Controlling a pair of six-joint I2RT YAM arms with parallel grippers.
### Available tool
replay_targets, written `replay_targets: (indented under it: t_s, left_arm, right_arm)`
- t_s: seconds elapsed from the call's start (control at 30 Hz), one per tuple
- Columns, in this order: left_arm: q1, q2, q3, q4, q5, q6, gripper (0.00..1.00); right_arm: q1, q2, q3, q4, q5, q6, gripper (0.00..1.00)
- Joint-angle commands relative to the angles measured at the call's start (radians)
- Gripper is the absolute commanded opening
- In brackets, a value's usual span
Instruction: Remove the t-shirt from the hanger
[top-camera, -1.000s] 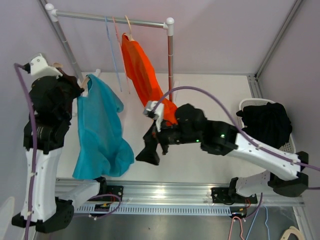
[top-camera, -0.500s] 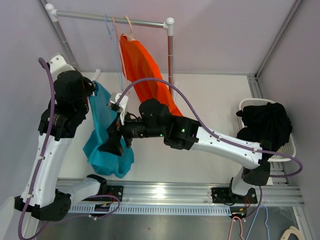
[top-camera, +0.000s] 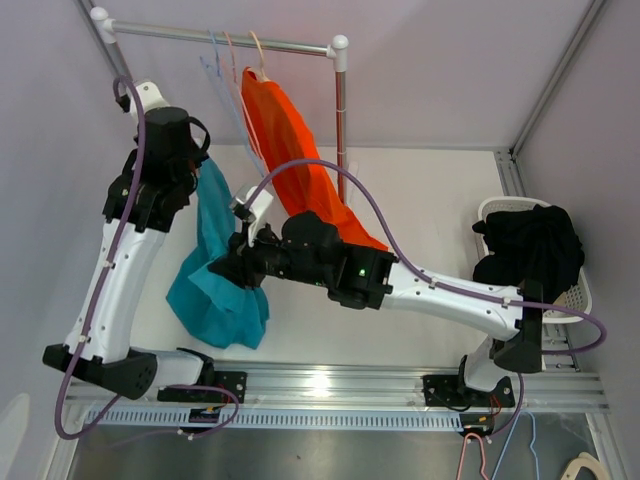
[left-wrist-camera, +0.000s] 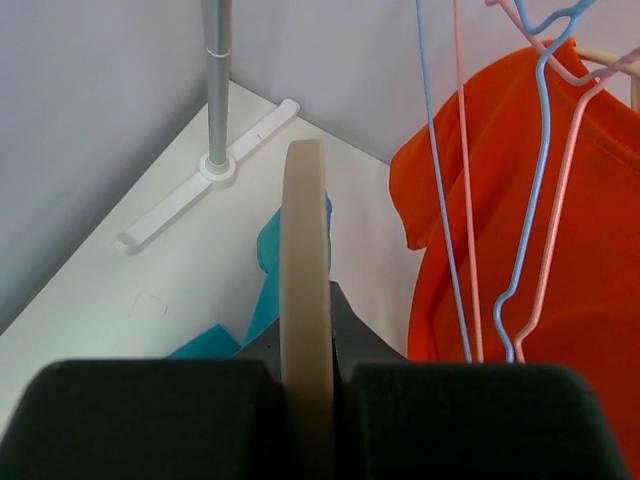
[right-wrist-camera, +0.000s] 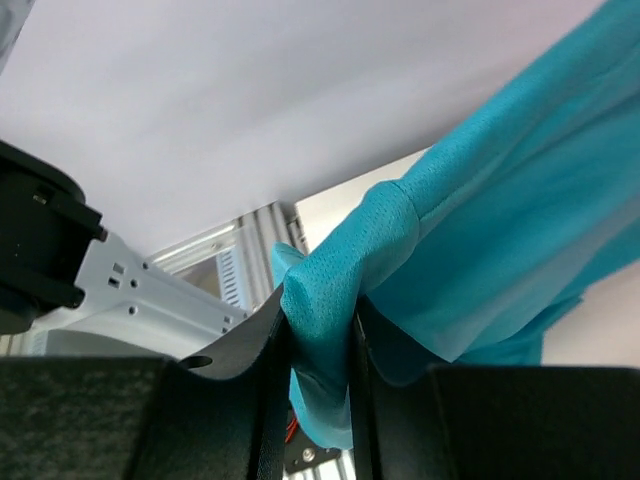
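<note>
Right end effector (right-wrist-camera: 318, 345) is clamped narrow on a bunched fold of the teal t-shirt (right-wrist-camera: 480, 200), with fabric squeezed between both fingers in the wrist view. In the overhead view this grip sits left of centre, on the shirt's right edge. A second ago this arm was mid-frame and holding nothing; half a second ago it was only reaching the cloth, so the pinch is new. Left end effector (left-wrist-camera: 305, 400) is shut on the cream hanger (left-wrist-camera: 304, 230), seen edge-on and upright between the fingers. It has moved slightly inward at the upper left, close under the rail (top-camera: 220, 38). The shirt, wide and spread earlier, now hangs as a narrower drape from upper left down to lower left over the worktop (top-camera: 430, 190). Likely meaning: one arm is anchoring the hanger and the other the cloth, ready to pull them apart. I cannot tell whether the collar is still on the hanger. The orange t-shirt (top-camera: 290, 160) and wire hangers (left-wrist-camera: 530, 200) are just beside the hanger and could snag. The basket (top-camera: 578, 292) at right holds dark clothes.
</note>
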Motion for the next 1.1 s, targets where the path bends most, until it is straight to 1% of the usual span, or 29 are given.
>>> replay_targets:
  t_s: [0.0, 0.07, 0.1, 0.17, 0.23, 0.27, 0.3, 0.33, 0.37, 0.43, 0.47, 0.5, 0.53, 0.57, 0.63, 0.67, 0.7, 0.73, 0.77, 0.8, 0.87, 0.9, 1.07]
  left_arm:
    - [0.066, 0.080, 0.126, 0.183, -0.021, 0.014, 0.01]
    - [0.074, 0.106, 0.171, 0.174, -0.035, 0.025, 0.01]
    - [0.074, 0.117, 0.177, 0.177, -0.041, 0.028, 0.01]
    - [0.075, 0.117, 0.166, 0.206, -0.050, 0.037, 0.01]
    - [0.080, 0.112, 0.142, 0.236, -0.054, 0.042, 0.01]
    - [0.080, 0.112, 0.139, 0.240, -0.051, 0.042, 0.01]
    - [0.081, 0.114, 0.139, 0.240, -0.046, 0.042, 0.01]
    - [0.081, 0.112, 0.136, 0.240, -0.044, 0.042, 0.01]
    - [0.081, 0.111, 0.136, 0.235, -0.044, 0.040, 0.01]
    - [0.081, 0.102, 0.134, 0.230, -0.029, 0.037, 0.01]
    - [0.081, 0.097, 0.132, 0.224, -0.028, 0.036, 0.01]
    - [0.081, 0.093, 0.131, 0.221, -0.026, 0.031, 0.01]
    - [0.081, 0.088, 0.131, 0.220, -0.024, 0.031, 0.01]
    - [0.080, 0.082, 0.129, 0.218, -0.023, 0.030, 0.01]
    - [0.080, 0.079, 0.128, 0.200, -0.017, 0.016, 0.01]
    - [0.080, 0.073, 0.125, 0.197, -0.014, 0.013, 0.01]
    - [0.080, 0.068, 0.122, 0.194, -0.014, 0.010, 0.01]
    - [0.080, 0.063, 0.113, 0.194, -0.014, 0.007, 0.01]
    - [0.080, 0.057, 0.099, 0.195, -0.015, 0.007, 0.01]
    - [0.080, 0.042, 0.084, 0.201, -0.015, 0.005, 0.01]
    - [0.080, 0.031, 0.056, 0.206, -0.020, 0.004, 0.01]
    - [0.080, 0.019, 0.048, 0.209, -0.020, 0.004, 0.01]
    - [0.080, 0.013, 0.033, 0.214, -0.021, 0.008, 0.01]
  right_arm:
    - [0.127, -0.109, -0.078, -0.096, -0.099, 0.092, 0.08]
    - [0.147, -0.123, -0.108, -0.105, -0.083, 0.100, 0.21]
    - [0.152, -0.124, -0.112, -0.113, -0.071, 0.102, 0.19]
    - [0.162, -0.136, -0.131, -0.119, -0.045, 0.103, 0.00]
    - [0.166, -0.149, -0.151, -0.119, -0.031, 0.106, 0.01]
    - [0.166, -0.152, -0.154, -0.119, -0.025, 0.106, 0.27]
    - [0.166, -0.152, -0.155, -0.122, -0.020, 0.106, 0.44]
    - [0.166, -0.150, -0.155, -0.130, -0.005, 0.099, 0.52]
    - [0.166, -0.147, -0.157, -0.131, 0.004, 0.095, 0.57]
    - [0.164, -0.140, -0.151, -0.139, 0.022, 0.088, 0.64]
    - [0.164, -0.129, -0.148, -0.141, 0.039, 0.083, 0.70]
    - [0.162, -0.123, -0.145, -0.144, 0.042, 0.080, 0.70]
    - [0.162, -0.115, -0.140, -0.145, 0.043, 0.072, 0.64]
    - [0.161, -0.110, -0.137, -0.145, 0.084, 0.069, 0.63]
    - [0.152, -0.092, -0.132, -0.138, 0.104, 0.062, 0.67]
    - [0.149, -0.089, -0.128, -0.138, 0.115, 0.062, 0.71]
    - [0.143, -0.080, -0.117, -0.139, 0.151, 0.065, 0.79]
    - [0.136, -0.077, -0.112, -0.142, 0.186, 0.066, 0.89]
    - [0.136, -0.075, -0.108, -0.147, 0.231, 0.072, 0.90]
    - [0.138, -0.078, -0.103, -0.153, 0.333, 0.080, 0.99]
    - [0.135, -0.083, -0.106, -0.151, 0.415, 0.089, 0.99]
    - [0.136, -0.087, -0.109, -0.136, 0.481, 0.088, 0.99]
    - [0.139, -0.061, -0.097, -0.093, 0.634, 0.068, 0.99]
